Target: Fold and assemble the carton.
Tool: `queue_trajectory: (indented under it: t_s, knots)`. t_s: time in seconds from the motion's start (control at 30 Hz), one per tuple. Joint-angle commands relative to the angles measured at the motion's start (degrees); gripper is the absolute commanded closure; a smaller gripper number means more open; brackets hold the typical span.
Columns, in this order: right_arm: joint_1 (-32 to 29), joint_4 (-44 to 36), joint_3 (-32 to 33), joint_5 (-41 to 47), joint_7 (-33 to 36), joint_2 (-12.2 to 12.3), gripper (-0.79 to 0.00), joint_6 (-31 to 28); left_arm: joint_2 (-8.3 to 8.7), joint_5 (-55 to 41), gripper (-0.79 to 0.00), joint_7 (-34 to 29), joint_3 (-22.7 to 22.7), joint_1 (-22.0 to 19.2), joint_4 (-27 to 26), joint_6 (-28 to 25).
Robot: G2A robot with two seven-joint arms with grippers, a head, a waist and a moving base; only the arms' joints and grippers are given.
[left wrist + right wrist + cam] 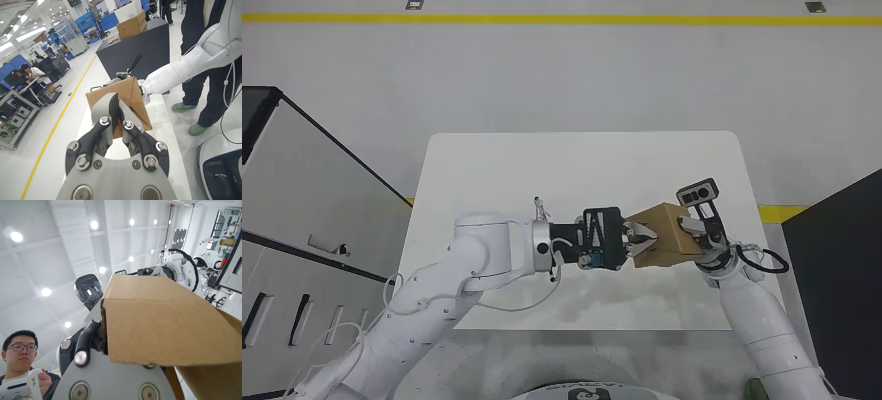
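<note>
While the 2 arms met over the white rectangular table [492,180], the brown corrugated cardboard carton [662,236] hung between them above the table's front right part and appeared to be clear of the surface. Its long axis ran from 1 gripper to the other, roughly across the table. The left gripper [634,240] met the carton's left end head-on, so the carton lay straight ahead of it. Its 2 fingers were drawn close together, and the cardboard seen between them suggested a pinch on an end flap. The right gripper [694,244] was clamped on the opposite end wall and appeared to carry the weight. Both were in contact, so neither was nearer. In my judgement the coming fold turned on the left end, where slanted flaps met in a ridge and were not yet flat. The right gripper's 2nd finger was hidden behind the carton wall, opposite the outer finger [91,316], and the carton's underside was also hidden. Which flap the left pads [115,108] held could not be made out.
</note>
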Motion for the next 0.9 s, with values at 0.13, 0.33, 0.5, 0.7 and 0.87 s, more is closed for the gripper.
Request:
queue_trajectory:
  t_s: [0.13, 0.33, 0.5, 0.7, 0.87]
  knots:
    - [0.17, -0.22, -0.31, 0.57, 0.00, 0.11, 0.000, -0.31, -0.06, 0.11, 0.000, -0.06, 0.39, -0.39, -0.07, -0.30]
    - [0.26, -0.38, -0.54, 1.00, 0.00, 0.25, 0.000, -0.70, -0.12, 0.38, 0.000, -0.24, 0.80, -0.75, -0.27, -0.36]
    - [0.33, -0.47, -0.75, 1.10, 0.00, 0.39, 0.000, -0.92, -0.17, 0.52, 0.000, -0.18, 1.03, -0.96, -0.33, -0.35]
    - [0.44, -0.50, -1.06, 1.17, 0.00, 0.55, 0.000, -1.17, -0.25, 0.70, 0.000, -0.16, 1.36, -1.34, -0.23, -0.41]
    - [0.58, -0.46, -1.25, 1.21, 0.00, 0.69, 0.000, -1.22, -0.32, 0.95, 0.000, -0.04, 1.65, -1.60, 0.05, -0.40]
